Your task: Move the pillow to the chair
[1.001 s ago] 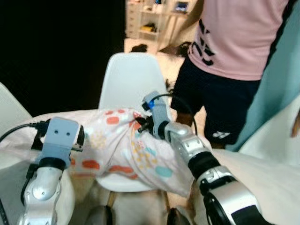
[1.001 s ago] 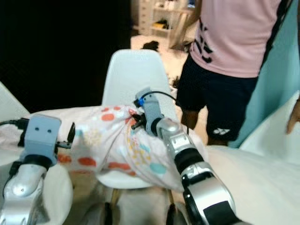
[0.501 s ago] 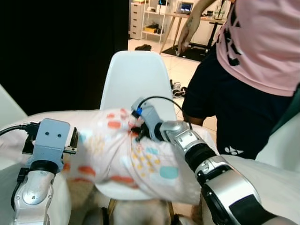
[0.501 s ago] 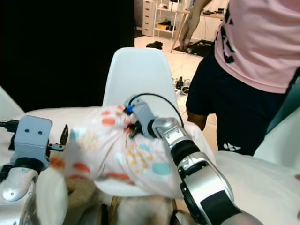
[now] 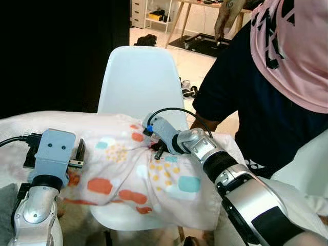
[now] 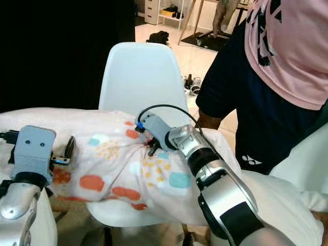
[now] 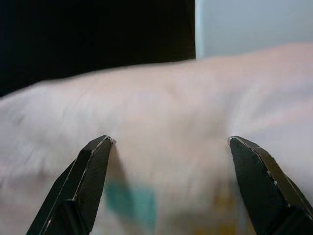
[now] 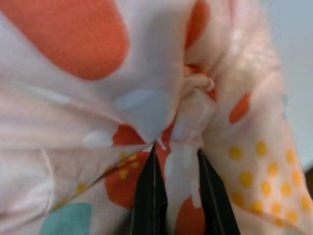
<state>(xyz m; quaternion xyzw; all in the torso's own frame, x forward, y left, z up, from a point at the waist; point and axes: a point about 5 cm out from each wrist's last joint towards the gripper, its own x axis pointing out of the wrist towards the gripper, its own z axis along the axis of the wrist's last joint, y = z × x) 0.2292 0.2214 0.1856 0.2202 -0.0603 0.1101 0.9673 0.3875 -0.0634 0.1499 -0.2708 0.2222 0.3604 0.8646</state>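
White moulded plastic forms the chair (image 5: 137, 82), which stands directly ahead of the robot with its back upright. Lying across the seat is the pillow (image 5: 128, 169), pale cloth printed with orange, teal and yellow patches; it covers most of the seat and overhangs the front edge on the robot's right side. The pillow extends past the seat to the left.

Right gripper (image 5: 159, 149): positioned on top of the pillow, near its middle and towards the chair back. The right wrist view shows the two black fingers (image 8: 149, 196) drawn close together with a gathered fold of the printed cloth pinched between them. Cloth is puckered around the grip point.

Left gripper (image 5: 79, 152): positioned at the pillow's left end. The left wrist view shows both fingers (image 7: 85, 178) spread wide, with the pillow's surface lying between and beyond them. Contact between the fingertips and the cloth cannot be confirmed from the pictures.

One person (image 5: 277, 87) in a pink shirt and dark shorts stands just beside the chair on the robot's right.
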